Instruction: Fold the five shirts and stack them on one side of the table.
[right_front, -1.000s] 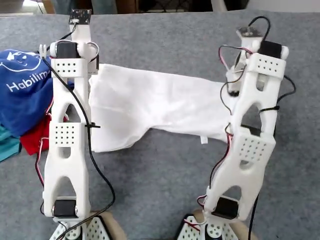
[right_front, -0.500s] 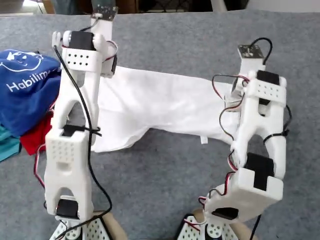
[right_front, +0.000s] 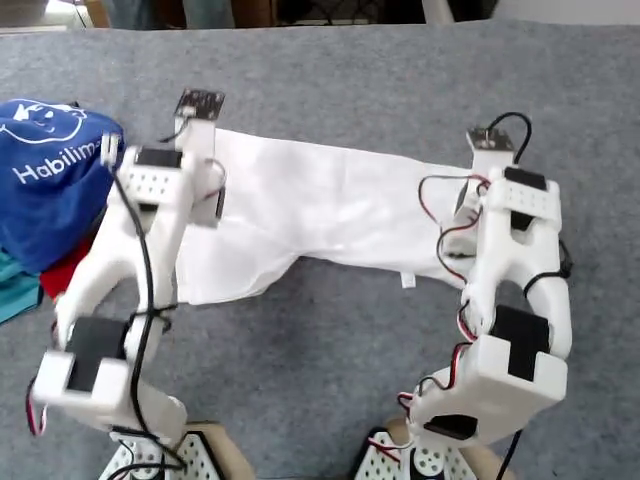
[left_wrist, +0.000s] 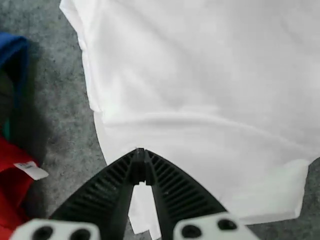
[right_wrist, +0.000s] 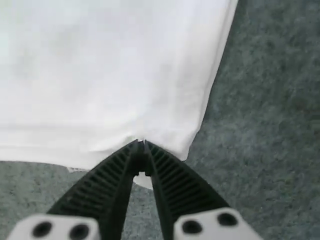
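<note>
A white shirt (right_front: 320, 210) lies partly folded as a long band across the middle of the grey table (right_front: 330, 70). The left arm (right_front: 150, 190) stands over its left end and the right arm (right_front: 515, 220) over its right end. In the left wrist view my left gripper (left_wrist: 140, 151) is shut, its tips pinching the white shirt (left_wrist: 200, 75) just inside its side edge, below a crease. My right gripper (right_wrist: 140, 144) is shut on the hem near a corner of the white shirt (right_wrist: 100, 65), with a bit of cloth showing between the fingers.
A blue shirt (right_front: 50, 170) lies bunched at the table's left edge on top of a red shirt (right_front: 70, 275) and a teal one (right_front: 12, 290). Bare grey table stretches in front of the white shirt and to its right.
Both arms have drawn back from the far side toward the near side, so the grippers now sit lower over the shirt. The white shirt's outline looks the same.
</note>
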